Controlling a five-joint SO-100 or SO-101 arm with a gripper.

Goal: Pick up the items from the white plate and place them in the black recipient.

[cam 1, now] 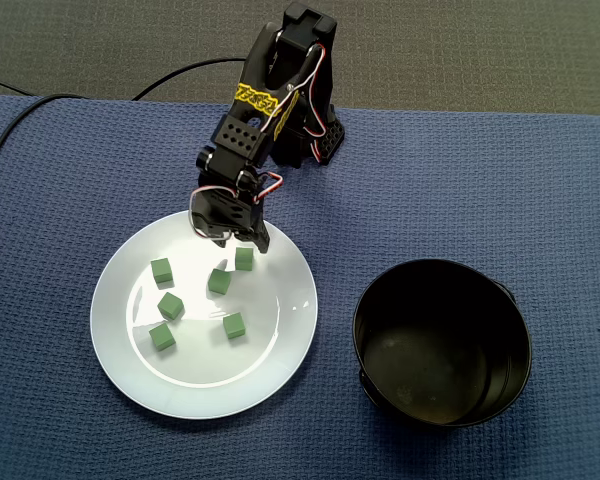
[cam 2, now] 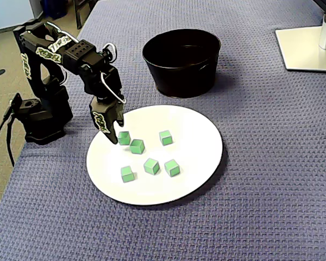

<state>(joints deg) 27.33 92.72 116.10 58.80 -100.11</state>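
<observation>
A white plate (cam 1: 200,385) (cam 2: 198,144) lies on a blue cloth with several small green cubes on it. My gripper (cam 1: 242,243) (cam 2: 113,129) hangs low over the plate's edge nearest the arm base, open, with nothing between its fingers. The closest green cube (cam 1: 244,258) (cam 2: 124,137) sits on the plate right at the fingertips; I cannot tell whether they touch it. The other cubes (cam 1: 170,305) (cam 2: 151,166) are scattered toward the plate's middle. The black pot (cam 1: 442,340) (cam 2: 182,60) stands beside the plate, and its inside looks empty in both fixed views.
The arm's base (cam 1: 315,140) (cam 2: 41,117) stands at the cloth's edge, with a black cable (cam 1: 10,130) running off it. A white monitor foot (cam 2: 309,49) sits on the cloth past the pot in a fixed view.
</observation>
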